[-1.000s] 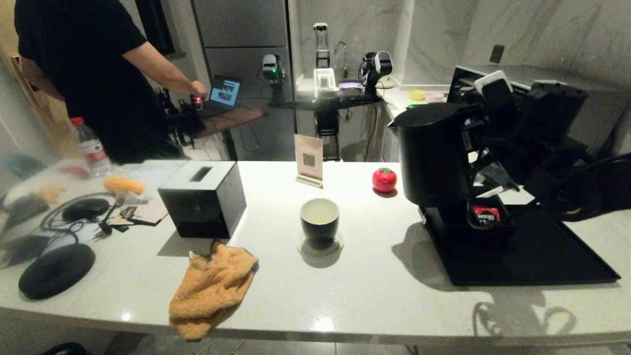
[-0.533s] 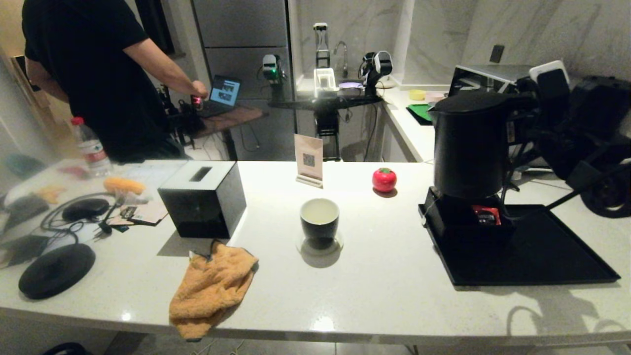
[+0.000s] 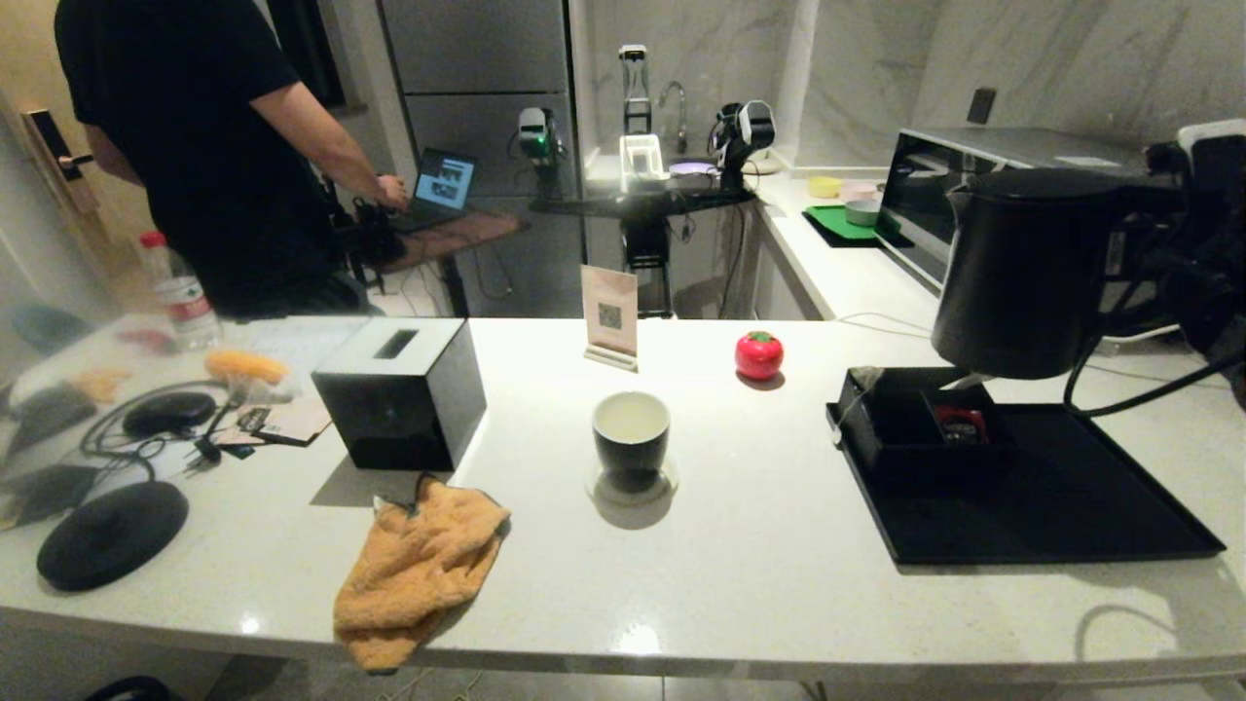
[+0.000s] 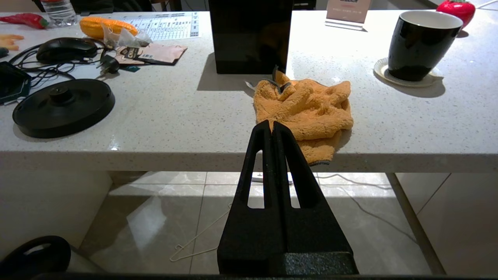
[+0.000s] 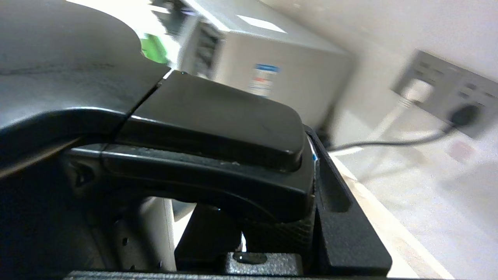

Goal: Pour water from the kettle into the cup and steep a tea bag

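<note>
Kettle (image 3: 1022,273) hangs upright above the tray (image 3: 1071,506), my right gripper (image 5: 272,217) clamped on its handle. It looks heavy and sloshy, so that handle is the sound hold. My left gripper (image 4: 271,128) sits pressed together below the tabletop (image 3: 740,545).

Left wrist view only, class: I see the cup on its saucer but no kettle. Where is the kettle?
Observer: The kettle hangs upright in the air at the far right, above the back of a black tray.
Operator: What holds it?
Observer: The right gripper; its fingers clamp the handle.
Operator: Is the spout over the cup?
Observer: No. The cup stands apart on the counter, well left of the tray.
</note>
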You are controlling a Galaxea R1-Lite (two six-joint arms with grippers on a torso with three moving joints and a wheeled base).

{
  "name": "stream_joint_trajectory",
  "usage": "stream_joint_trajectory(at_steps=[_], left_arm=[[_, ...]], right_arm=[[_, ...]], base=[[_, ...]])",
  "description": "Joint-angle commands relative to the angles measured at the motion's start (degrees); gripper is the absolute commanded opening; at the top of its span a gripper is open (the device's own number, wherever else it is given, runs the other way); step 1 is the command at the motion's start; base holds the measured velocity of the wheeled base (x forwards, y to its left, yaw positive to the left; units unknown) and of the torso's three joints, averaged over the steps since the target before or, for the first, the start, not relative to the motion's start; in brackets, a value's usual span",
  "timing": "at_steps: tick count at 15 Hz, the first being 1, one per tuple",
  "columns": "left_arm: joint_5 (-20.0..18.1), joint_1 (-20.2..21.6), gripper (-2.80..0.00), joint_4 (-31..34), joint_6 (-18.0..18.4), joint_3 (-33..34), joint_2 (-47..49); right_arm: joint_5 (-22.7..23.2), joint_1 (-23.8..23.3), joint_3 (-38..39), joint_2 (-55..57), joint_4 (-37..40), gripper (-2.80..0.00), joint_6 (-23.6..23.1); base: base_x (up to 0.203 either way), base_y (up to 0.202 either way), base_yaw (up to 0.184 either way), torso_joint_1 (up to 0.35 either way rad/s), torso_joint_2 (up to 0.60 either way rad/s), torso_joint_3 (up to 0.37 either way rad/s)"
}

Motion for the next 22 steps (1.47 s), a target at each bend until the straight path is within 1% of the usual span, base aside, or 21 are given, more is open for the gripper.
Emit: stream_joint_trajectory(at_steps=[1,4,7,9,11,15,17,22], left_arm=[[-0.02,0.0,-2.8,0.01,-0.04,0.0,-0.02],[-0.02,0.0,-2.8,0.01,-0.04,0.0,-0.02],[0.01,0.0,-2.8,0.01,-0.04,0.0,-0.02],[-0.02,0.0,-2.8,0.01,-0.04,0.0,-0.02],[-0.02,0.0,-2.8,0.01,-0.04,0.0,-0.02],[-0.02,0.0,-2.8,0.01,-0.04,0.0,-0.02],[-0.02,0.0,-2.8,0.01,-0.04,0.0,-0.02],[-0.02,0.0,-2.8,0.01,-0.04,0.0,-0.02]], right_arm=[[-0.11,-4.01,0.88,-0.51,-0.46,-2.8,1.03],[0.13,-8.27,2.9,-1.14,-1.4,-2.8,3.23],[0.36,-12.28,5.89,-1.06,-4.78,-2.8,4.53],[0.61,-14.14,8.0,-0.63,-6.61,-2.8,5.47],[1.56,-15.37,9.44,0.33,-7.49,-2.8,7.37],[1.53,-15.88,10.34,2.93,-7.84,-2.8,11.04],[1.52,-15.88,10.79,4.46,-8.37,-2.8,12.06],[1.61,-15.88,11.52,8.28,-12.77,-2.8,12.24]], base=[[0.0,0.0,0.0,0.0,0.0,0.0],[0.0,0.0,0.0,0.0,0.0,0.0],[0.0,0.0,0.0,0.0,0.0,0.0],[0.0,0.0,0.0,0.0,0.0,0.0],[0.0,0.0,0.0,0.0,0.0,0.0],[0.0,0.0,0.0,0.0,0.0,0.0],[0.0,0.0,0.0,0.0,0.0,0.0],[0.0,0.0,0.0,0.0,0.0,0.0]])
